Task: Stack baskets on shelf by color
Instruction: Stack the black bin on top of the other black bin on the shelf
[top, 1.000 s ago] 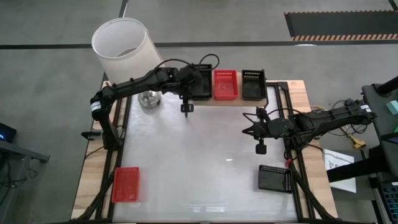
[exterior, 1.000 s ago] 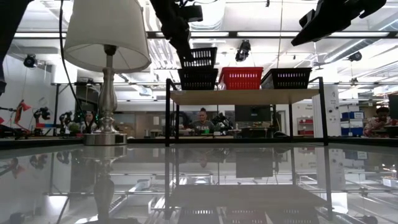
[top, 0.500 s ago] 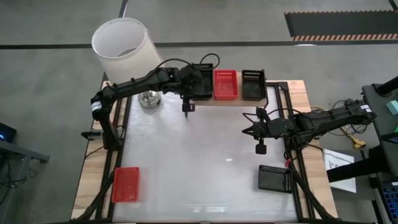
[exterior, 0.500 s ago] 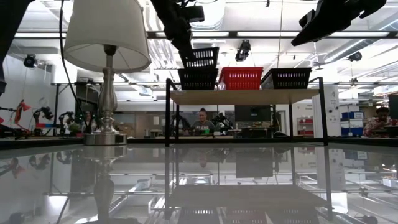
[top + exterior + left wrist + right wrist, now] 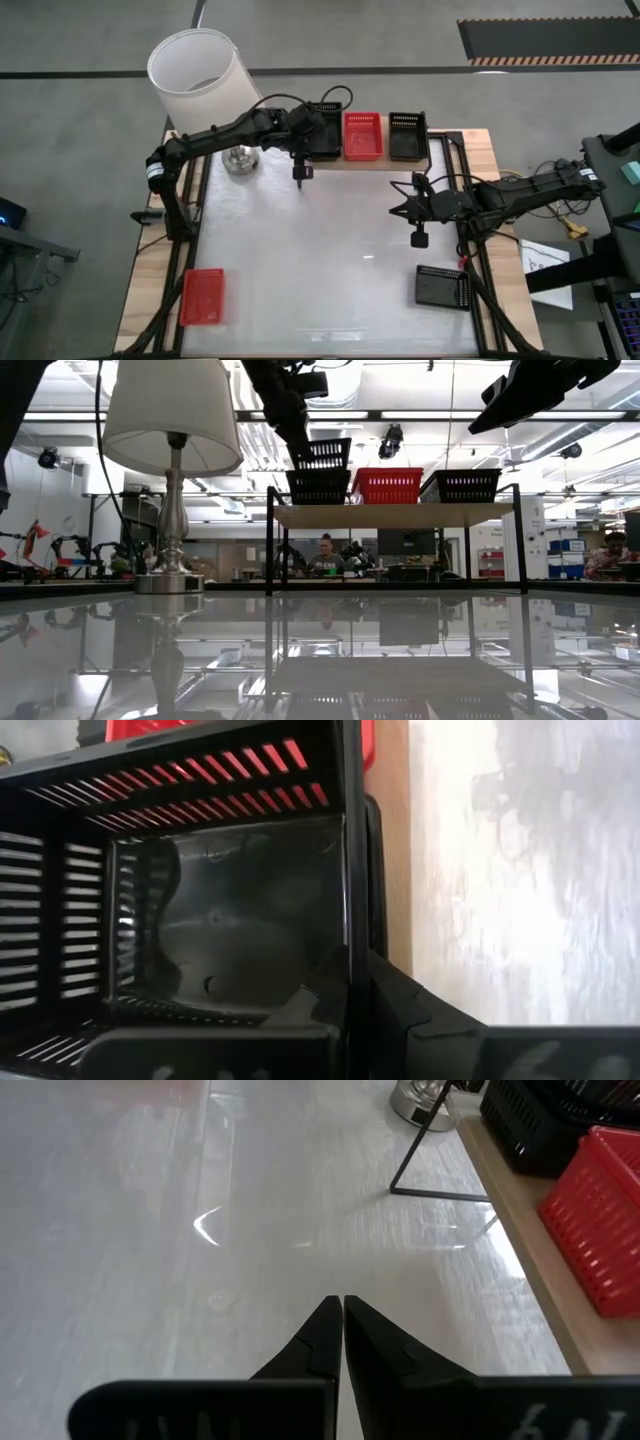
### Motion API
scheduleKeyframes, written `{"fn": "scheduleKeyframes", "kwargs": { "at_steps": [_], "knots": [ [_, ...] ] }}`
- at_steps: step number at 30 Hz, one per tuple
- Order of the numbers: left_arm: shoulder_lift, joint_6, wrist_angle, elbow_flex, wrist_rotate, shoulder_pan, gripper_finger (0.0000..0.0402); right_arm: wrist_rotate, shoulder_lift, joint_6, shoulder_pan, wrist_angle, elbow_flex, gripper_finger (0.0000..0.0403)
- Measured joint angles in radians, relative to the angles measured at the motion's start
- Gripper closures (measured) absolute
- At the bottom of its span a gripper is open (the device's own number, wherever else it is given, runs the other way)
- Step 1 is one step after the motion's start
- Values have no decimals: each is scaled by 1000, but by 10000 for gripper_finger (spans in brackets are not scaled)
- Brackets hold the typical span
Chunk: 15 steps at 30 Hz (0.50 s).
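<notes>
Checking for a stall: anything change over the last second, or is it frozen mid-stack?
Almost nothing visibly changed. The left claw stays shut on the upper black basket, tilted above the lower black basket at the shelf's left end; at most the basket settled a touch. The right claw stays shut and empty over the table. The red basket on the shelf and the two baskets on the table are unmoved.

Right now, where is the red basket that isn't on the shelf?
In the high view the loose red basket lies on the table's near left corner, far from the shelf.
</notes>
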Motion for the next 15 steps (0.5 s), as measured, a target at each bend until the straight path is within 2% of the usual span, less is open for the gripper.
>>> {"fn": "scheduleKeyframes", "kwargs": {
  "at_steps": [15],
  "knots": [
    [-1,0,0,0,0,5,401,0,0,5,0,-1,-2,394]
  ]
}}
